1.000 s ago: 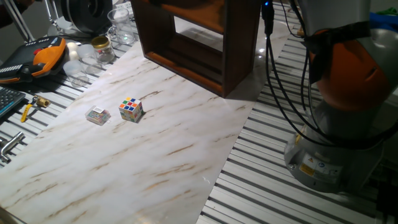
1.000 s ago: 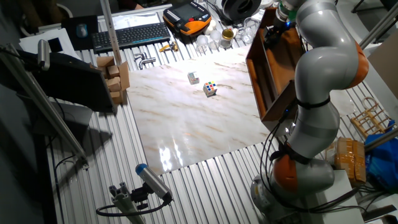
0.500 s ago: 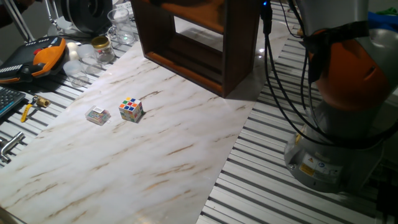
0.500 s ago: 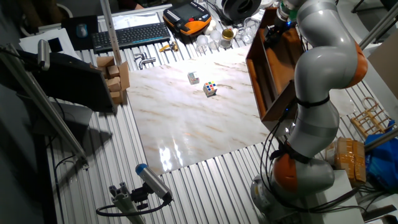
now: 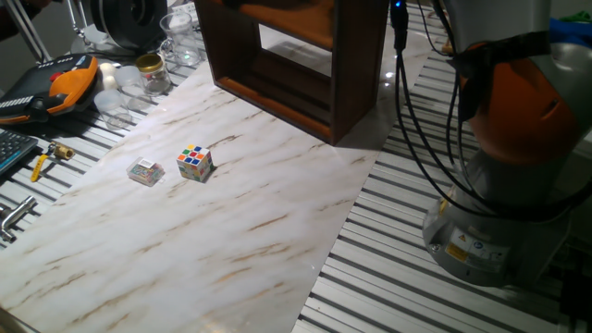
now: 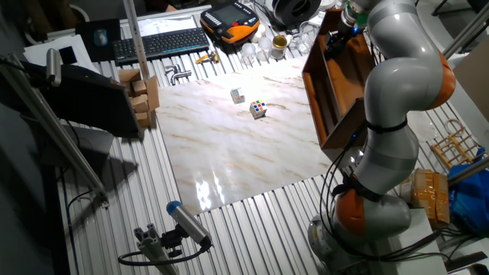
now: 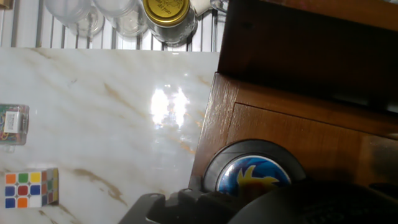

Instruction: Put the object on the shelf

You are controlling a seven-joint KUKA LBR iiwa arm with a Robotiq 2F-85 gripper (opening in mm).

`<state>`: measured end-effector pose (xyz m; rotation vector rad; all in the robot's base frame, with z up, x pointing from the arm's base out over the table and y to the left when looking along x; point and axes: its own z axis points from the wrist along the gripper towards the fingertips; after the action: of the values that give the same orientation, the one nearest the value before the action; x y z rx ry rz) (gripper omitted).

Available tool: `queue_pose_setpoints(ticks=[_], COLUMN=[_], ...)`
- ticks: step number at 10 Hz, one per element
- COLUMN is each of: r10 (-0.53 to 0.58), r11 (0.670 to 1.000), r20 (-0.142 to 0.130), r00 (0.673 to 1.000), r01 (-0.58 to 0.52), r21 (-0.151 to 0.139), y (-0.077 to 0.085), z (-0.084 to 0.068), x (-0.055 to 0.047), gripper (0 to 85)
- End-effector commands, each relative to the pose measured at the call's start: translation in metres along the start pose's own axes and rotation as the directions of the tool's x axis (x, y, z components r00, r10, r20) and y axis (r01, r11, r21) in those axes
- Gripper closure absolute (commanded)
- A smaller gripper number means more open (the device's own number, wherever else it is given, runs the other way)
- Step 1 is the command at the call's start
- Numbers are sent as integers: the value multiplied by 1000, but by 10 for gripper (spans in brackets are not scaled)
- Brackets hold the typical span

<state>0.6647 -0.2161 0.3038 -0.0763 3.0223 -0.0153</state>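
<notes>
In the hand view the object [image 7: 255, 172], a flat round black disc with a blue, yellow and orange emblem, sits at the bottom middle against a brown board of the shelf [image 7: 298, 134]. My gripper [image 7: 249, 198] shows only as dark finger parts hugging the disc's left and right lower edges, and it looks shut on the disc. The disc's lower part is hidden by the gripper. In the fixed views the dark brown shelf [image 5: 277, 65] [image 6: 332, 92] stands at the marble table's far side, and the arm's wrist [image 6: 350, 14] reaches over it. The disc is hidden there, but one of them shows the gripper at the shelf.
A Rubik's cube [image 5: 194, 162] [image 6: 258, 109] [image 7: 28, 188] and a small clear box [image 5: 145, 171] [image 6: 238, 95] [image 7: 12, 123] lie on the marble top [image 5: 213, 250]. Glass jars [image 7: 165, 15] and an orange pendant [image 5: 69, 83] stand past the table's edge. Cables [image 5: 412, 120] hang by the arm's base.
</notes>
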Motion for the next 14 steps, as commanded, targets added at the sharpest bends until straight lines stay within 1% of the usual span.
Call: queue_pose_setpoints(ticks=[1, 2, 3, 5, 8, 9, 11, 12, 14], r10=[1, 3, 10, 13, 13, 16, 16, 23, 24], r11=[1000, 1000, 1000, 1000, 1000, 1000, 1000, 1000, 1000], r20=[3, 5, 10, 17, 19, 22, 28, 36, 36], r00=[1000, 1000, 1000, 1000, 1000, 1000, 999, 999, 999], r01=[-1, -3, -9, -13, -13, -16, -16, -23, -23], r21=[-3, -6, -12, -11, -11, -11, -11, -19, -22], y=[0, 0, 1, 1, 2, 2, 2, 3, 3], z=[0, 0, 0, 1, 5, 5, 5, 5, 5], x=[0, 0, -1, -1, -2, -2, -3, -3, -3], gripper=[510, 340, 340, 340, 340, 170, 170, 0, 0])
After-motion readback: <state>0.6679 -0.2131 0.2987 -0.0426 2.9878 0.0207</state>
